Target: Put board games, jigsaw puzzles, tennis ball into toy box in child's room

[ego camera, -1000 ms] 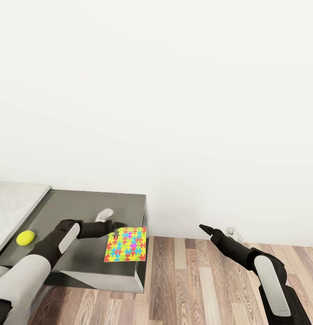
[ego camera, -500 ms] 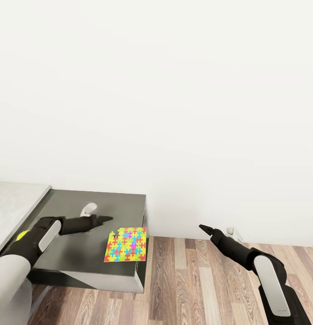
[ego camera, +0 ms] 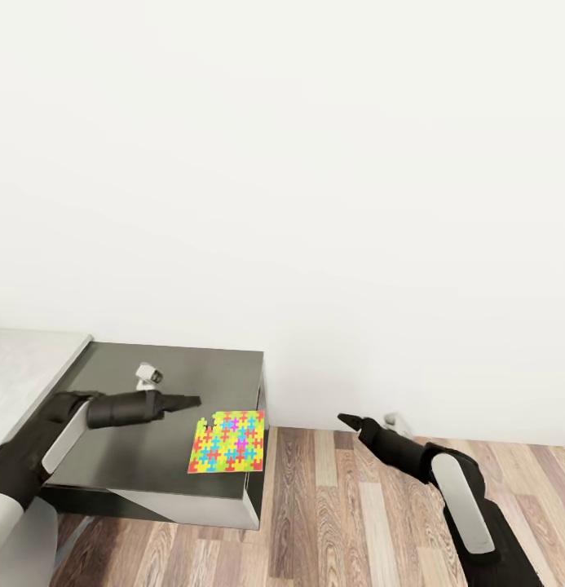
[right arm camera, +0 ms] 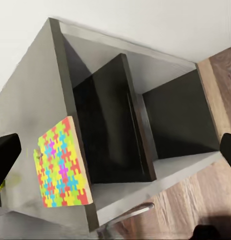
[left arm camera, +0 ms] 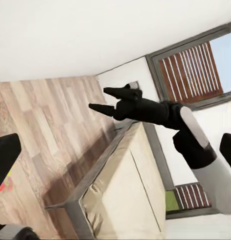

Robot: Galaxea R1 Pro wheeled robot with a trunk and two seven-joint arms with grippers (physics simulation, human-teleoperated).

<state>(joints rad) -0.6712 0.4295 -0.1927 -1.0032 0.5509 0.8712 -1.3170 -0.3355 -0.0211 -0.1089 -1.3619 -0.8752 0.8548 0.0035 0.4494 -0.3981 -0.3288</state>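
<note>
Pulled my left gripper (ego camera: 191,400) back off the puzzle (ego camera: 227,443); right gripper (ego camera: 346,421) crept nearer.

Left fingers look apart, right too. Puzzle lies at the side unit's (ego camera: 152,368) front corner, slightly overhanging. I should approach low and pinch that overhanging edge squarely.

puzzles: one (ego camera: 227,443), flat on the side unit's top at its front corner
side units: one (ego camera: 152,456), dark-topped, beside the bench
compartments in the side unit: two (right arm camera: 145,125), open, one above the other
benches: one (ego camera: 21,367), pale-topped, touching the side unit
beds: one (left arm camera: 120,195), beige sheet, grey frame
windows: two (left arm camera: 195,70), grey-framed, beyond the bed
arms: two, left (ego camera: 111,410) over the side unit, right (ego camera: 412,452) over the floor
grippers: two, left (ego camera: 192,401), right (ego camera: 345,421)
</note>
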